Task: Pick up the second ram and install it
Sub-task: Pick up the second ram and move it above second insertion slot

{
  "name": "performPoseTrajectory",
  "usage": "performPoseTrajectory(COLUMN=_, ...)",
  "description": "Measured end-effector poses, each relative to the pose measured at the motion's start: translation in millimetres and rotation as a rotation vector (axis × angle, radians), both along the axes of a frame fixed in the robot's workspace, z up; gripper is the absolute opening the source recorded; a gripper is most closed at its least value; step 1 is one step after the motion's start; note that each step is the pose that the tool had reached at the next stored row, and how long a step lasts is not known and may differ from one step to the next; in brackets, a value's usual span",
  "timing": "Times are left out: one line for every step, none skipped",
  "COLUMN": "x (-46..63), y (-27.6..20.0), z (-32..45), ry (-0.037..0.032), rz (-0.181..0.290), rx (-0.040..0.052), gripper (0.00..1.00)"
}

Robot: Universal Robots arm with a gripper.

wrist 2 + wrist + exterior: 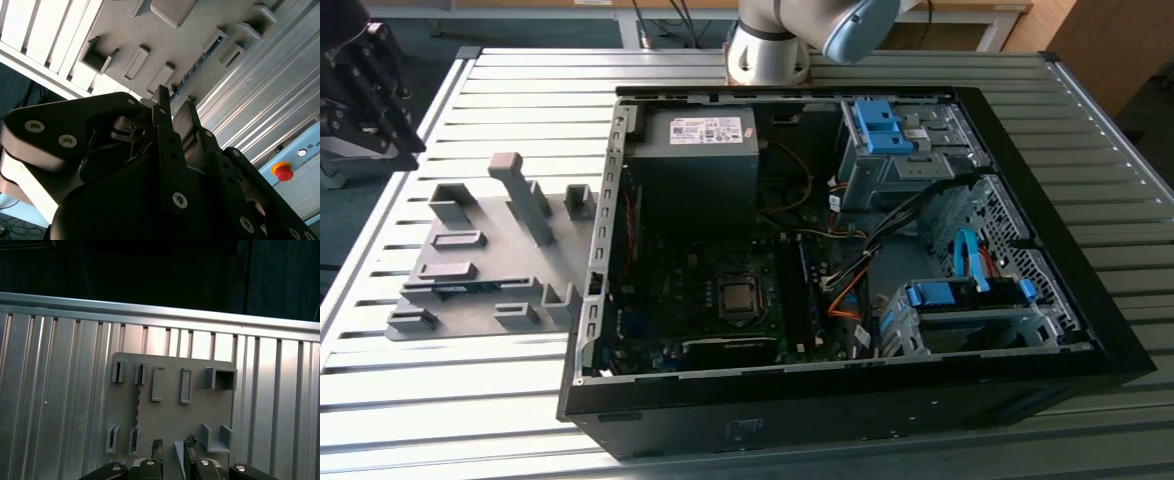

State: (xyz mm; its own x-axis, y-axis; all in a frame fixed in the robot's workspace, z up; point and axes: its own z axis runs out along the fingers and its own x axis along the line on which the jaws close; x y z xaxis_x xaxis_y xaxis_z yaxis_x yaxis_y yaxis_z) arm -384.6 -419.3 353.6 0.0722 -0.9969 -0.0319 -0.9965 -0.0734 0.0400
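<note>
End effector (173, 444) hovers over grey fixture (160, 420) on counter (50, 390), fingers apart, empty. Second ram (137, 407) stands edge-on in fixture (untouched), exterior view's left of computer case (854, 420). Pick-up and install both left.

My gripper (176, 106) is matt black, with bright metal screw heads (179, 200), and the fixture plate (165, 420) is smooth, matt grey plastic. The table (50, 390) is bare ribbed aluminium with a soft brushed sheen. The computer case (854, 425) is black painted sheet metal, its power supply (694, 170) dull grey metal, and its drive clips (878, 125) glossy blue plastic.
</note>
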Motion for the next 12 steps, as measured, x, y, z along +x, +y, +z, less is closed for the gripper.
performPoseTrajectory(x=0.0, y=0.0, z=0.0, ry=0.0, rz=0.0, rx=0.0, gripper=0.31)
performPoseTrajectory(x=0.0, y=0.0, z=0.0, ry=0.0001, rz=0.0, rx=-0.0001, gripper=0.31)
performPoseTrajectory(x=0.0, y=-0.1, z=0.1, ry=0.0002, rz=0.0, rx=-0.0001, gripper=0.31)
performPoseTrajectory(x=-0.1, y=-0.1, z=0.1, ry=0.0002, rz=0.0, rx=-0.0001, gripper=0.31)
performPoseTrajectory(x=-0.1, y=-0.1, z=0.0, ry=0.0001, rz=0.0, rx=-0.0001, gripper=0.31)
performPoseTrajectory(x=-0.1, y=-0.1, z=0.0, ry=0.0001, rz=0.0, rx=0.0, gripper=0.31)
performPoseTrajectory(x=-0.1, y=-0.1, z=0.0, ry=0.0, rz=0.0, rx=0.0, gripper=0.31)
performPoseTrajectory(x=-0.1, y=-0.1, z=0.0, ry=0.0001, rz=0.0, rx=-0.0001, gripper=0.31)
performPoseTrajectory(x=-0.1, y=-0.1, z=0.0, ry=0.0001, rz=0.0, rx=-0.0001, gripper=0.31)
performPoseTrajectory(x=-0.2, y=-0.1, z=0.0, ry=0.0001, rz=0.0, rx=-0.0001, gripper=0.31)
performPoseTrajectory(x=-0.2, y=-0.1, z=0.0, ry=0.0001, rz=0.0, rx=-0.0001, gripper=0.31)
performPoseTrajectory(x=-0.2, y=-0.1, z=0.0, ry=0.0001, rz=0.0, rx=-0.0001, gripper=0.31)
